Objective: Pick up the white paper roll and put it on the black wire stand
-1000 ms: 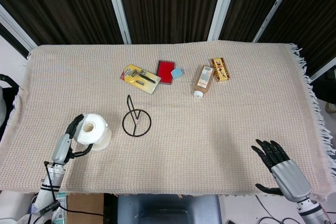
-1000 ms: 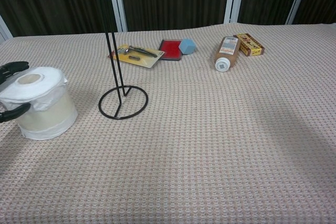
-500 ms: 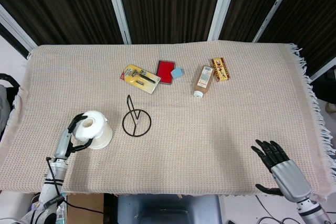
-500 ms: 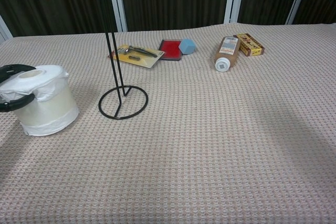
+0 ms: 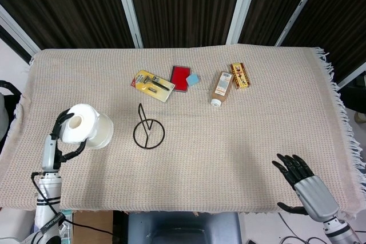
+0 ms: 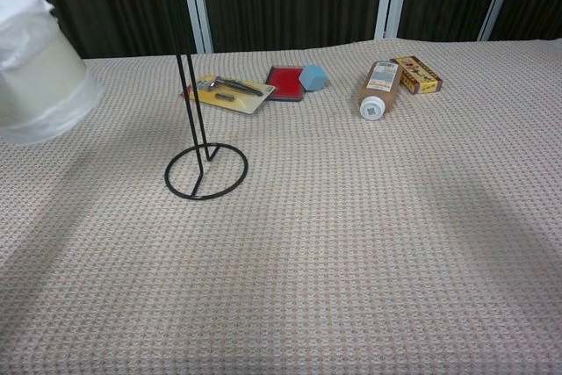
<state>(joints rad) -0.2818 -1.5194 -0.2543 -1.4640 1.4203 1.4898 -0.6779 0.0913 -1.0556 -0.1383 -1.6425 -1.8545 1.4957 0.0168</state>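
Observation:
My left hand (image 5: pixel 62 135) grips the white paper roll (image 5: pixel 86 126) and holds it up off the cloth, left of the black wire stand (image 5: pixel 148 131). In the chest view the roll (image 6: pixel 39 72) hangs high at the left edge, tilted, well left of the stand's upright rod (image 6: pixel 186 85); the hand itself is out of that frame. The stand's ring base (image 6: pixel 206 170) lies bare on the cloth. My right hand (image 5: pixel 303 180) hovers above the table's front right edge with fingers spread, holding nothing.
At the back middle lie a yellow card with a razor (image 5: pixel 153 85), a red tin (image 5: pixel 181 78) with a blue block (image 5: pixel 193 79), a brown bottle (image 5: pixel 220 88) on its side and a small box (image 5: pixel 239 75). The beige cloth (image 5: pixel 229 147) covers the table.
My left hand has lifted the paper roll off the cloth and drawn it slightly left. The right hand has barely moved.

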